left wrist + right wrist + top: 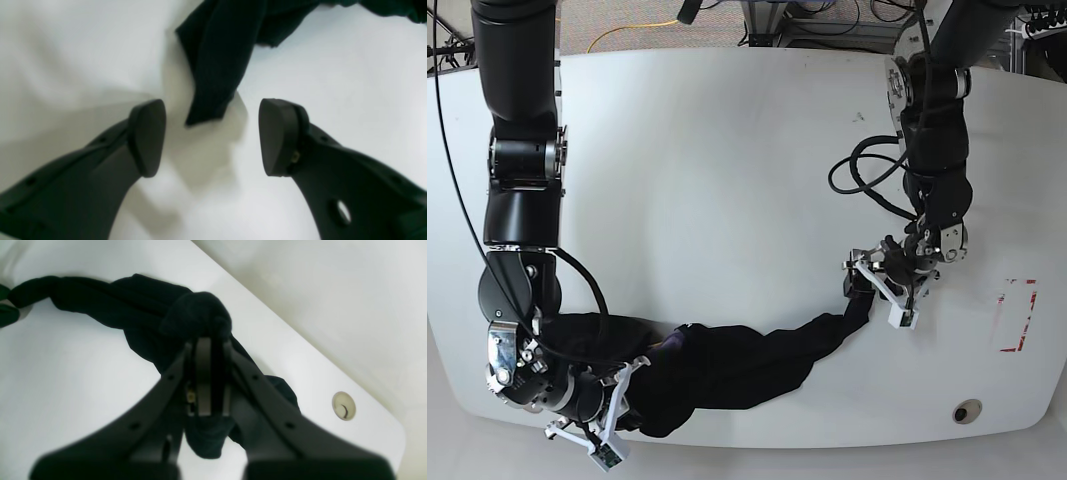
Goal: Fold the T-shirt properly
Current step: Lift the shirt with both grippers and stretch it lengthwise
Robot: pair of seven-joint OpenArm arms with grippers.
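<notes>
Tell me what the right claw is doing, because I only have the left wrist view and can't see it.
Observer: The right claw is shut on a bunched part of the shirt.

Operator: How does the shirt lie beyond that narrow end between my fingers?

Observer: In the base view it is a rumpled strip along the near side of the table, running from the right claw across to the left claw.

Operator: Anything on the table near that edge?

Observer: Yes, a round hole, to the right of the shirt in the base view.
</notes>
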